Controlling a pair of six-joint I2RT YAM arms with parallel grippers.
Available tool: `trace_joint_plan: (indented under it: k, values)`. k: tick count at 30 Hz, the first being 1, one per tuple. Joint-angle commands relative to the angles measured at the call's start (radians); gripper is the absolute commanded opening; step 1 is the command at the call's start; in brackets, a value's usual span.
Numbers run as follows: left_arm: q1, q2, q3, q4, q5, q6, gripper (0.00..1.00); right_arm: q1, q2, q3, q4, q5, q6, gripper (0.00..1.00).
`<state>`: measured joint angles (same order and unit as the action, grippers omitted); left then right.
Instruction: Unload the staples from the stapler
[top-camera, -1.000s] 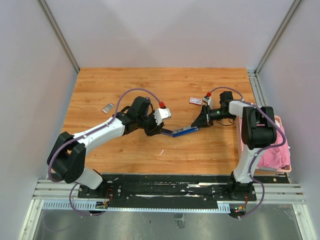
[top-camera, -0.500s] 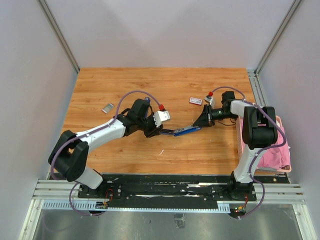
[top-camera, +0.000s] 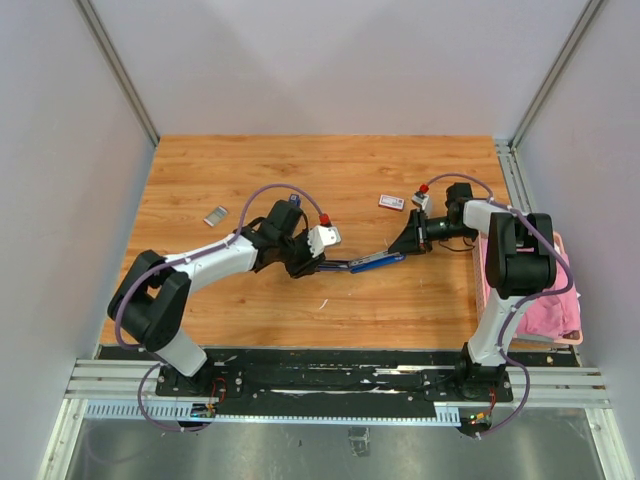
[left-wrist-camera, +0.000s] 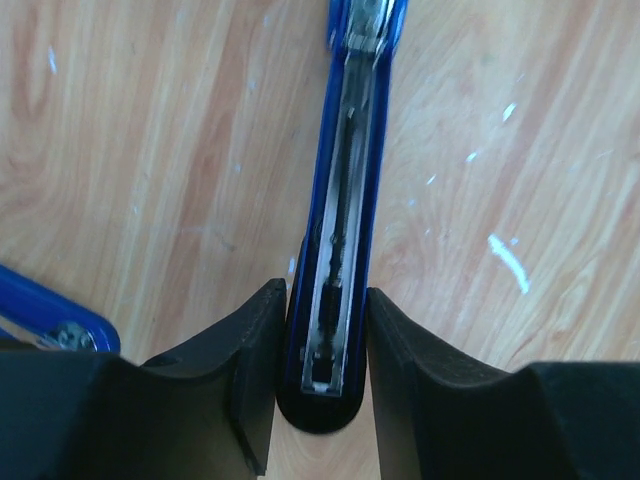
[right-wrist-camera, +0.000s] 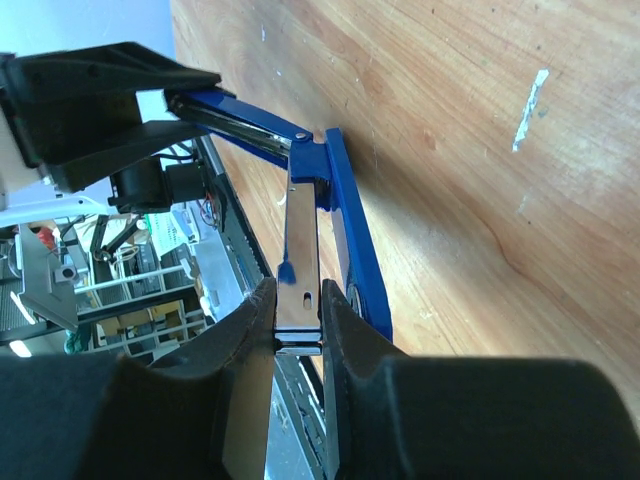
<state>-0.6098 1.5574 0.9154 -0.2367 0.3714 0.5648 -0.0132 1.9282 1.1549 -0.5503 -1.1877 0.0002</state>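
Note:
The blue stapler (top-camera: 375, 261) is hinged open and held between both arms over the middle of the table. My left gripper (top-camera: 326, 265) is shut on the end of its blue top arm (left-wrist-camera: 350, 150), whose silver channel and spring face the left wrist camera. My right gripper (top-camera: 402, 248) is shut on the end of the silver magazine (right-wrist-camera: 300, 250), with the blue base (right-wrist-camera: 355, 250) beside it against the wood. A short silvery-grey strip of staples (top-camera: 215, 215) lies on the table at the far left. Whether staples sit in the magazine cannot be told.
A small flat white box with red marking (top-camera: 391, 202) lies just behind the right gripper. A pink cloth (top-camera: 555, 300) sits off the table's right edge. White walls with metal rails (top-camera: 510, 170) close in the table on three sides.
The left arm's elbow has swung in towards the middle and its gripper has shifted slightly. The stapler and the right gripper have barely moved. Both grips persist.

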Motion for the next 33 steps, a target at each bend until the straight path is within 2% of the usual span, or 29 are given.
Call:
trace_joint_plan:
  k: [1,9,13,20,25,33]
  values:
    - [0.035,0.068,0.057,-0.165,-0.114,0.050,0.43,-0.044,-0.008,0.026,-0.047,0.029,-0.005,0.01]
    - [0.035,0.115,0.109,-0.228,-0.143,0.075,0.46,-0.044,-0.015,0.028,-0.050,0.029,-0.006,0.01]
    - [0.035,0.122,0.126,-0.247,-0.127,0.070,0.52,-0.044,-0.014,0.030,-0.052,0.024,-0.008,0.01]
    - [0.035,0.074,0.160,-0.272,-0.082,0.070,0.75,-0.041,-0.010,0.056,-0.103,0.005,-0.075,0.01]
    - [0.035,0.090,0.216,-0.313,-0.003,0.078,1.00,-0.021,-0.010,0.082,-0.149,-0.017,-0.148,0.01]
    - [0.033,0.183,0.333,-0.371,0.105,0.086,0.98,0.007,-0.058,0.081,-0.168,-0.047,-0.186,0.01]
